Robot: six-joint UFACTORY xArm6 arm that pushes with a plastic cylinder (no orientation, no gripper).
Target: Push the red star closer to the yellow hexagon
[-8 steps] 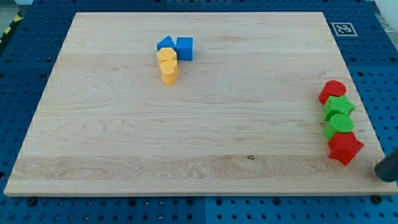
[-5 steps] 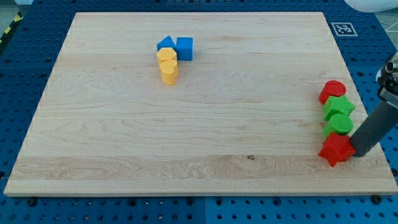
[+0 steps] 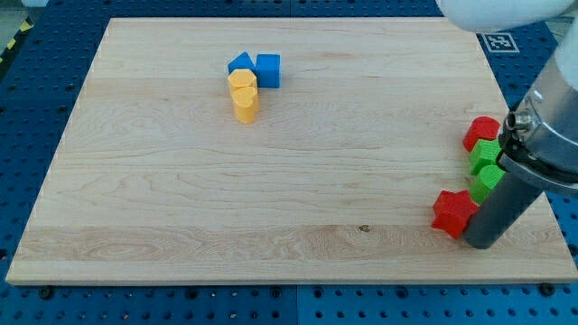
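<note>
The red star (image 3: 452, 213) lies near the board's lower right. My tip (image 3: 480, 242) touches its right side, just below and right of it. The yellow hexagon (image 3: 242, 81) sits at the upper left of centre, with a second yellow block (image 3: 245, 104) touching it from below. The star and the hexagon are far apart.
A blue triangular block (image 3: 240, 63) and a blue cube (image 3: 268, 69) sit just above the yellow hexagon. At the right edge a red cylinder (image 3: 480, 133) and two green blocks (image 3: 486, 154) (image 3: 489, 181) form a column, partly hidden by my rod. The wooden board (image 3: 181, 208) lies on a blue pegboard.
My rod came in from the right edge and pushed the red star left, away from the green blocks. The other blocks have not moved.
</note>
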